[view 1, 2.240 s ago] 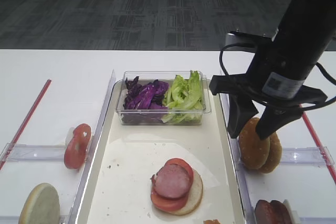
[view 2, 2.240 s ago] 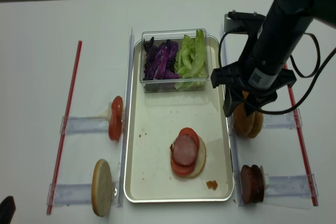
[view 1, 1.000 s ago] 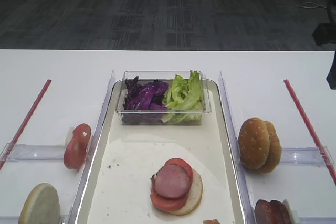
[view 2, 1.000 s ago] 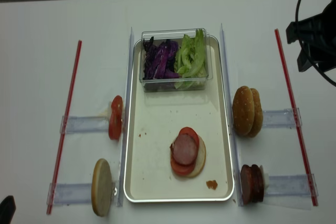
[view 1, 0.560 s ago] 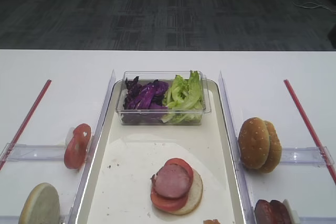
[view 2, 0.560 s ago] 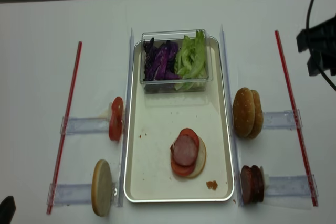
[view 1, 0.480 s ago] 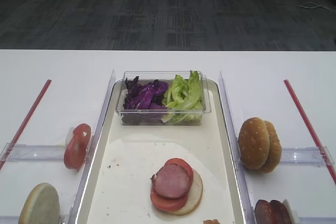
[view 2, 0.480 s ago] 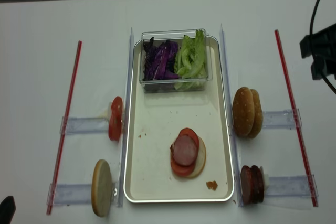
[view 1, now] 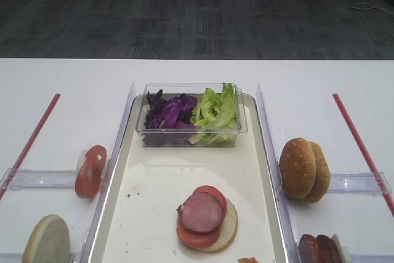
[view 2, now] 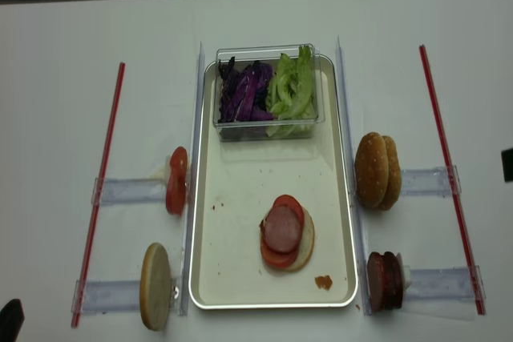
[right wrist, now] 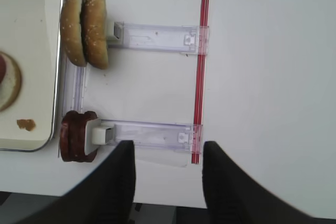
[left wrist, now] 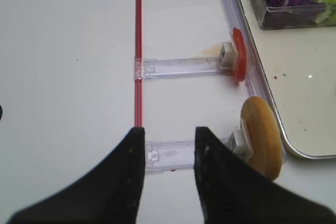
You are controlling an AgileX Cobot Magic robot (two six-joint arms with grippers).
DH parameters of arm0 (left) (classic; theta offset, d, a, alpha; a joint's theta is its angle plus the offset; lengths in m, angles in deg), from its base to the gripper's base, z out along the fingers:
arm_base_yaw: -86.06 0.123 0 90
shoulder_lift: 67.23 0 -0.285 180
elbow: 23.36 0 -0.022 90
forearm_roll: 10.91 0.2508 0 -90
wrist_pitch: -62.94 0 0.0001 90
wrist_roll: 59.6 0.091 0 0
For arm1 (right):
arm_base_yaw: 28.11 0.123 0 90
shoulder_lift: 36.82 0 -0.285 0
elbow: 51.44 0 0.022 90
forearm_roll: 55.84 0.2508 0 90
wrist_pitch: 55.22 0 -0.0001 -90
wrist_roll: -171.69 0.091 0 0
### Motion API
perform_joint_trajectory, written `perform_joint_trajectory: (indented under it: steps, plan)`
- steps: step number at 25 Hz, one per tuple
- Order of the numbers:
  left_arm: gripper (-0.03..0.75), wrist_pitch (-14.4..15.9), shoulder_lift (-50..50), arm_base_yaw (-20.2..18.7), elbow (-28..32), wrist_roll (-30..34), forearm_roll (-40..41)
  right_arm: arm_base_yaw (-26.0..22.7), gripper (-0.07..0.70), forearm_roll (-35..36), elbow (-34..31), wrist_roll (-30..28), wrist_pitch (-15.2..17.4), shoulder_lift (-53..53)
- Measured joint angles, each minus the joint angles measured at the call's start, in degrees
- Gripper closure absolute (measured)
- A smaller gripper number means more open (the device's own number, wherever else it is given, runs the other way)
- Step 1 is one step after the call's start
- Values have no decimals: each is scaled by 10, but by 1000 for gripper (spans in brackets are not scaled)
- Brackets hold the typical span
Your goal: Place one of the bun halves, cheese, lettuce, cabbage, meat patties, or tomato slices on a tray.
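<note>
Tray (view 2: pixel 333 198): cream-white, rectangular, raised shiny rim, centred on white bench (view 2: pixel 56 78) between two clear upright rails.

Clear plastic box (view 2: pixel 267 130): at far end of tray; cabbage (view 2: pixel 247 90) in left half, lettuce (view 2: pixel 292 86) in right half, touching at middle.

Stack on tray, near end: bun half (view 1: pixel 228 228) cut face up at bottom, tomato slices (view 1: pixel 212 191) above it, one meat patty (view 1: pixel 201 212) on top. Small orange-brown crumb (view 2: pixel 324 282) just beside, toward near right corner.

Left of tray: tomato slice (view 2: pixel 176 180) on edge against clear holder (view 2: pixel 128 191); nearer, single bun half (view 2: pixel 155 286) on edge against second holder (view 2: pixel 104 295). Red strip (view 2: pixel 104 166) along outer ends of both holders.

Right of tray: two bun halves (view 2: pixel 377 171) on edge, touching each other, against clear holder (view 2: pixel 429 182); nearer, meat patties (view 2: pixel 383 280) on edge, pressed together, against another holder (view 2: pixel 441 284). Red strip (view 2: pixel 445 158) outside.

Left end effector (left wrist: pixel 168 156): black fingers (left wrist: pixel 128 182) spread, pinching nothing, above bench near the single bun half; seen in left wrist view, a bit also in realsense view.

Right end effector (right wrist: pixel 168 169): black fingers (right wrist: pixel 118 182) spread, pinching nothing, above bench edge beside the meat patties' holder, well apart from tray.
</note>
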Motion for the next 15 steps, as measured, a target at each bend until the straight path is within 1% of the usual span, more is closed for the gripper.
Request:
perform_joint_trajectory:
  steps: [7, 12, 15]
  plan:
    - [491, 0, 0, 0, 0, 0, 0, 0, 302, 8, -67, -11, 9, 134]
    - [491, 0, 0, 0, 0, 0, 0, 0, 302, 14, -90, -12, 11, 212]
    - [491, 0, 0, 0, 0, 0, 0, 0, 302, 5, -103, -13, 11, 251]
